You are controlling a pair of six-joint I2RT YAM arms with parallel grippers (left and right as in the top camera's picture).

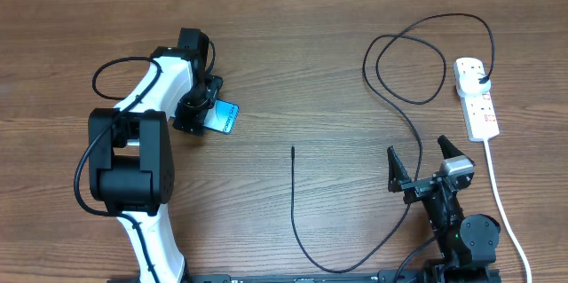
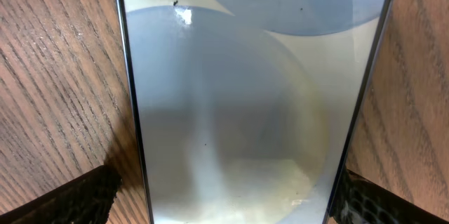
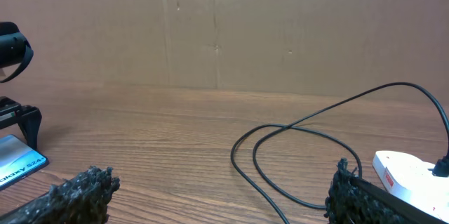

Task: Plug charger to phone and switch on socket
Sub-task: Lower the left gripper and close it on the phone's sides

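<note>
The wooden counter (image 1: 293,70) carries everything. The white-and-black left arm (image 1: 133,159) reaches up its left side. The charger (image 1: 408,119) runs from its black plug, seated in the socket, through loose loops and down near the front edge, its tip lying free mid-counter. The socket (image 1: 477,98) lies at the far right, its white cord (image 1: 501,203) trailing toward the front. The right hand (image 1: 417,147) sits just left of that cord, spread wide and holding nothing. The left hand (image 1: 202,110) hangs over the phone (image 1: 224,118), spread wide with a finger (image 2: 70,199) either side of it; the phone lies flat, screen up.
</note>
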